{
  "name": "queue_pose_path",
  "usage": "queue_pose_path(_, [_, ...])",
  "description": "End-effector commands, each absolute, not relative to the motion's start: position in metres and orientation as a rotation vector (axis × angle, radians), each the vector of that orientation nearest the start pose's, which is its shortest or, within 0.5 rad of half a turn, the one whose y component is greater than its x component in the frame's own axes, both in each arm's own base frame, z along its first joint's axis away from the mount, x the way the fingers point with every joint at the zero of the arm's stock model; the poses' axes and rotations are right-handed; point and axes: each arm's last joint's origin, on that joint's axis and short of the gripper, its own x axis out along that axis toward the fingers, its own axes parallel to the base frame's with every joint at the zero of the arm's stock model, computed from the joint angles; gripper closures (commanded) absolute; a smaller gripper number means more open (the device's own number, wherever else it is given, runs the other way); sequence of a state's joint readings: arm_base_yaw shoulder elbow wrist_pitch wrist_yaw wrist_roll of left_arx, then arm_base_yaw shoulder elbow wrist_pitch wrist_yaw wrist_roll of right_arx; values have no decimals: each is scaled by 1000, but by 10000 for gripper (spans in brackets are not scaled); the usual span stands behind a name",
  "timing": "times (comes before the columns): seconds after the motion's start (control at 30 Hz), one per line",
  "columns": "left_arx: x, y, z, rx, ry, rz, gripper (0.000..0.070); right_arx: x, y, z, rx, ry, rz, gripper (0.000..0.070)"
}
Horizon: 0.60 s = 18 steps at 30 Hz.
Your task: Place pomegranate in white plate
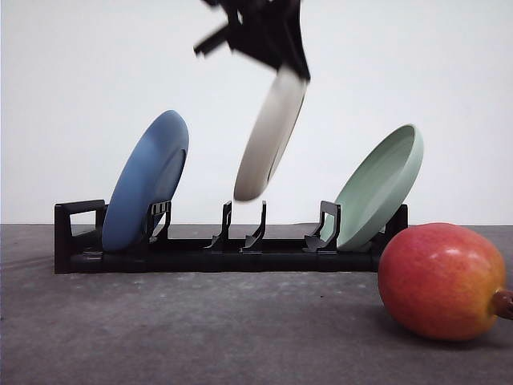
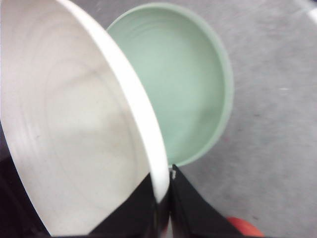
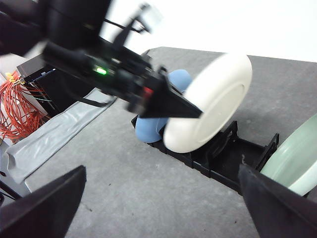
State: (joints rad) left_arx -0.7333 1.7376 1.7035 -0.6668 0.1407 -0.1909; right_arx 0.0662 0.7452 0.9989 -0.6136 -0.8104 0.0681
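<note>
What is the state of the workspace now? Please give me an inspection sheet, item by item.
Surface: dark grey table.
Job's things: white plate held in the air above the black rack; pomegranate lies on the table.
Clutter: blue plate and green plate lean in the rack.
Grippers: left gripper shut on the white plate's rim; right gripper open, holding nothing.
Cables: orange cables beside the table.
Surroundings: plain white wall.

A: Which colours stand in the black slotted plastic rack (image 1: 208, 255)?
B: A round matte blue plate (image 1: 146, 181) and a round pale green plate (image 1: 381, 186).
A: And above it?
B: A round off-white matte plate (image 1: 269, 136), cream and unpatterned.
A: The fruit?
B: The round smooth pomegranate (image 1: 443, 281) is red shading to orange-yellow, with a dark brown nub, on a dark grey mottled tabletop (image 1: 200, 329).
</note>
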Motion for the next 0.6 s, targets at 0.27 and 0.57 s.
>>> queue_pose_path(0.27, [197, -229, 417, 130, 780, -913, 700, 129, 30, 376, 194, 362, 861, 70])
queue_pose_path(0.57, [135, -225, 417, 350, 900, -890, 699, 129, 30, 376, 195, 363, 861, 70])
